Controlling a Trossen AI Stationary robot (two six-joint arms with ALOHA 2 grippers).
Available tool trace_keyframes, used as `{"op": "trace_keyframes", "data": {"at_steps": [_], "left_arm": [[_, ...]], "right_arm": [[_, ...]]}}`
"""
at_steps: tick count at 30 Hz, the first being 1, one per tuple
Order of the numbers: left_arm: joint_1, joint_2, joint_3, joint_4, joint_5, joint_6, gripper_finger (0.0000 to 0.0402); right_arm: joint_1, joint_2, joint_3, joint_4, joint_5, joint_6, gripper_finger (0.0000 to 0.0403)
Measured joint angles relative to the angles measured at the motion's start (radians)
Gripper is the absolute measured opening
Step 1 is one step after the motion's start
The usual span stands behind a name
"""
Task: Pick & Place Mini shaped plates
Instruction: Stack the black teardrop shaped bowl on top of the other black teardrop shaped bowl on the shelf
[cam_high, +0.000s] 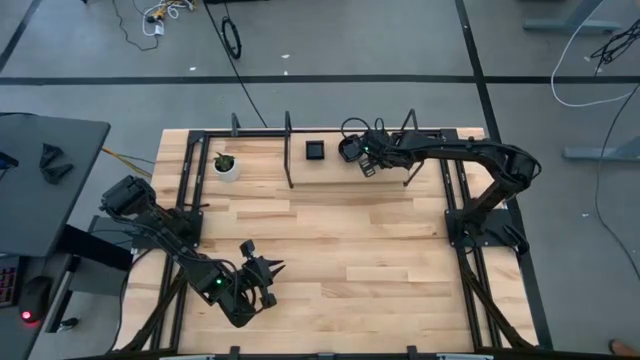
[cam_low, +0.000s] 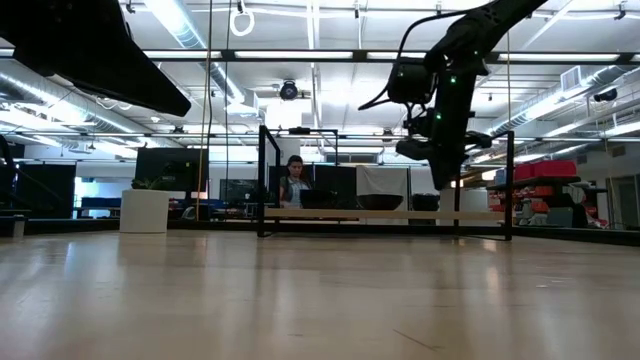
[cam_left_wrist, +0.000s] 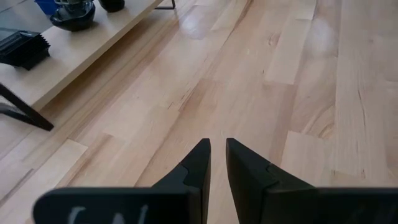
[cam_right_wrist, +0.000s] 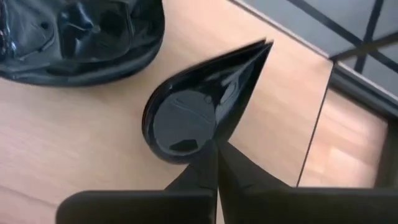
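Note:
A glossy black teardrop mini plate (cam_right_wrist: 186, 118) is in my right gripper (cam_right_wrist: 217, 146), which is shut on it at the table's far middle (cam_high: 366, 162). Beside it lies a heap of more black plates (cam_right_wrist: 74, 31) (cam_high: 349, 149). A square black plate (cam_high: 315, 150) rests flat on a raised wooden shelf to their left. My left gripper (cam_high: 272, 268) (cam_left_wrist: 217, 144) hovers near the table's front left, its fingers a little apart with nothing between them. My right gripper pinches the teardrop plate's rim (cam_right_wrist: 208, 140) on its rounded side, between the two fingers. The fingers come slanting down from the table's right. The plate's hollow faces up and its point (cam_right_wrist: 264, 45) reaches away from the fingers. In the low view the gripper (cam_low: 440, 150) hangs above the table.
A white pot with a green plant (cam_high: 226, 166) stands at the far left. Black frame posts (cam_high: 290, 150) and rails (cam_low: 385, 236) rise along the far edge and both sides. A person sits beyond the table (cam_low: 293, 182). Bare wood fills the table's middle (cam_high: 350, 240).

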Motion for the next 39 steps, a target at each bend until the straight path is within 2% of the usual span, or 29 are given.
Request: {"op": "trace_keyframes", "data": {"at_steps": [18,30,39], "left_arm": [[0.000,0.000,0.000,0.000,-0.011,0.000,0.0055],[0.001,0.000,0.000,0.000,-0.011,0.002,0.0055],[0.002,0.000,0.000,0.000,-0.011,0.001,0.0055]], "right_arm": [[-0.015,0.032,0.000,-0.017,-0.014,0.042,0.0001],[-0.001,0.019,0.000,0.052,0.056,0.001,0.0004],[0.008,0.019,0.000,0.194,-0.043,-0.041,0.0006]]}}
